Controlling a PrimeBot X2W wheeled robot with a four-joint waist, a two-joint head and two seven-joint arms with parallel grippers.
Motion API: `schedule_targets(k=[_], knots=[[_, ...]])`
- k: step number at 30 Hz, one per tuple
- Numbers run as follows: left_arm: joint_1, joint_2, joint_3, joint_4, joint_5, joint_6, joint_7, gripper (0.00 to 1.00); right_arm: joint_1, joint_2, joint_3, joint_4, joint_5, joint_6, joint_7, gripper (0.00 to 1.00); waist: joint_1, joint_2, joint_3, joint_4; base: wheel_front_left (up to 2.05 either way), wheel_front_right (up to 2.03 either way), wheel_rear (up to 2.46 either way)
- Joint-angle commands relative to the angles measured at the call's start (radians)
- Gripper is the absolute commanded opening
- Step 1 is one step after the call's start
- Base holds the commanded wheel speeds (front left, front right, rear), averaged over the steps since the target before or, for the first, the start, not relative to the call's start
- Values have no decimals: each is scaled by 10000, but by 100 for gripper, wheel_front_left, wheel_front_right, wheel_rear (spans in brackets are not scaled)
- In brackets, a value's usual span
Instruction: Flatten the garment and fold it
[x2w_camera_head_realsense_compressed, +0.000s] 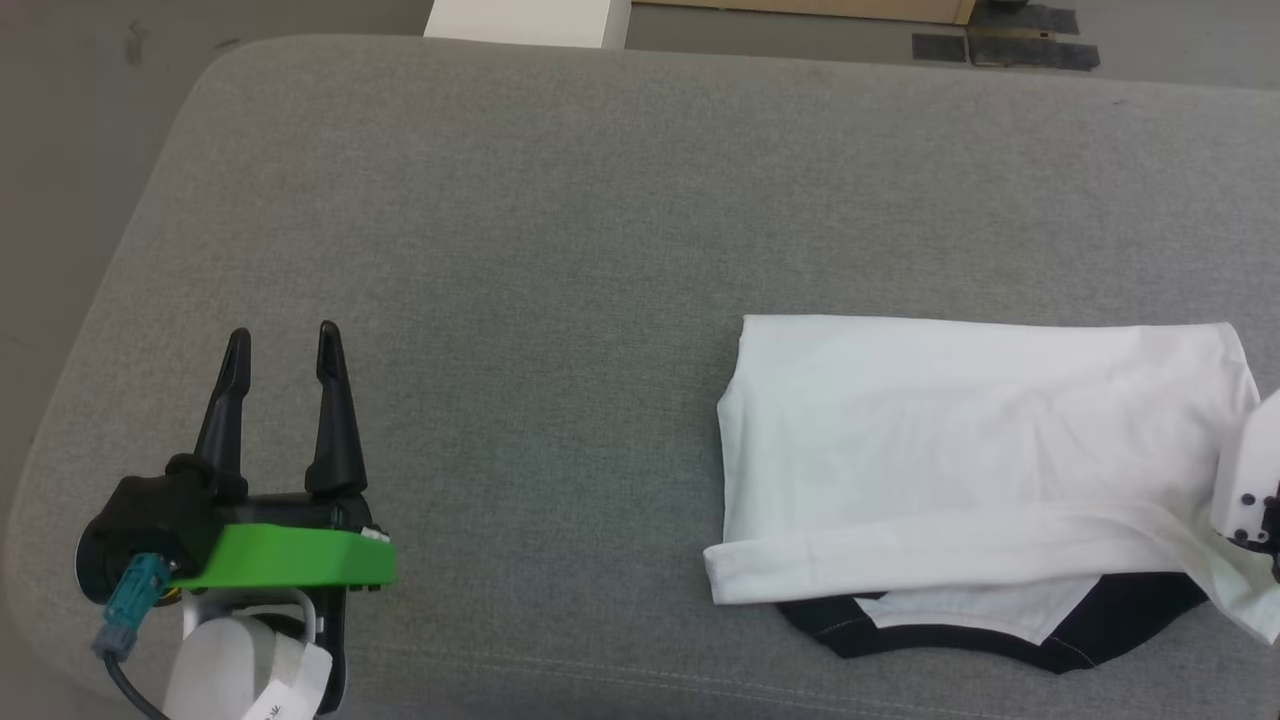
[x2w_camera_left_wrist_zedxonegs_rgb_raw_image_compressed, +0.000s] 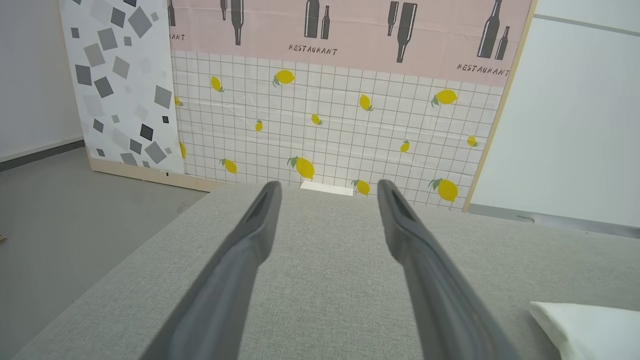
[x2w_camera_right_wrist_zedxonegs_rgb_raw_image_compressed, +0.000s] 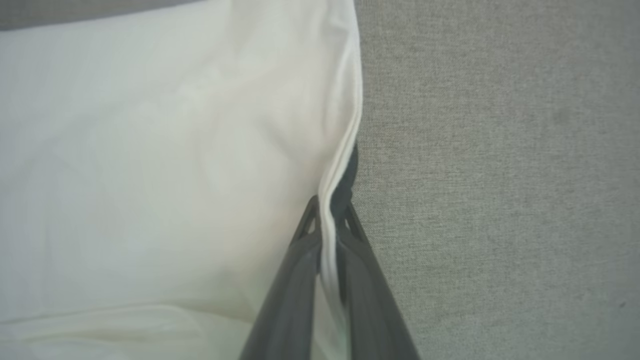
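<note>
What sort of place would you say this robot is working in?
Probably a staged test room, not a real home: printed backdrop panels with lemons and the word RESTAURANT stand on a bare grey floor, behind a grey upholstered surface where the garment lies.

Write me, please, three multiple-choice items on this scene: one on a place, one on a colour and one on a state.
1. Where on the grey surface does the garment lie, in the head view? A) left end B) right side C) far middle
2. What colour is the cover on the left gripper? A) red B) yellow C) green
3. How is the right gripper? A) shut on the garment's edge B) open above it C) shut on nothing
Answers: 1 B, it lies right of the middle; 2 C, it is bright green; 3 A, the white hem is pinched between its fingers.
</note>
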Motion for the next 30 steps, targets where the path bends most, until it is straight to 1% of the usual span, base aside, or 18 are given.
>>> schedule_targets(k=[1, 5, 10, 14, 16, 18, 21, 24, 27, 30], knots=[[114, -46, 25, 27, 152, -70, -37, 100, 130, -57, 177, -183, -110, -17, 113, 0, -1, 0, -111, -65, 0, 0, 0], [221, -63, 17, 84, 167, -88, -37, 100, 353, -260, 1152, -1119, 154, -17, 591, 0, -1, 0, -332, -147, 0, 0, 0], [325, -75, 41, 64, 197, -104, -37, 100, 777, -511, 2571, -3068, 1066, -17, 1627, 0, -1, 0, -506, -229, 0, 0, 0], [337, -82, 39, 55, 207, -114, -37, 100, 954, -502, 3513, -4375, 1864, -17, 2313, 0, -1, 0, -551, -249, 0, 0, 0], [341, -84, 44, 46, 212, -118, -37, 100, 950, -382, 3952, -4690, 2075, -17, 2521, 0, -1, 0, -549, -263, 0, 0, 0], [346, -87, 31, 25, 215, -122, -38, 100, 861, -169, 4368, -4789, 2207, -17, 2556, 0, -1, 0, -516, -248, 0, 0, 0], [328, -91, -44, 19, 205, -127, -38, 100, 684, 190, 4934, -4597, 2304, -17, 2436, 0, -1, 0, -438, -151, 0, 0, 0], [291, -95, -95, 32, 173, -131, -38, 100, 402, 763, 5404, -4178, 2321, -17, 2038, 0, -1, 0, -324, -28, 0, 0, 0], [214, -97, -178, 73, 159, -135, -38, 100, 109, 1410, 5597, -3596, 2243, -17, 1553, 0, -1, 0, -202, 140, 0, 0, 0], [168, -99, -218, 82, 153, -137, -38, 100, -137, 1882, 5697, -2942, 2100, -17, 1156, 0, -1, 0, -92, 284, 0, 0, 0]])
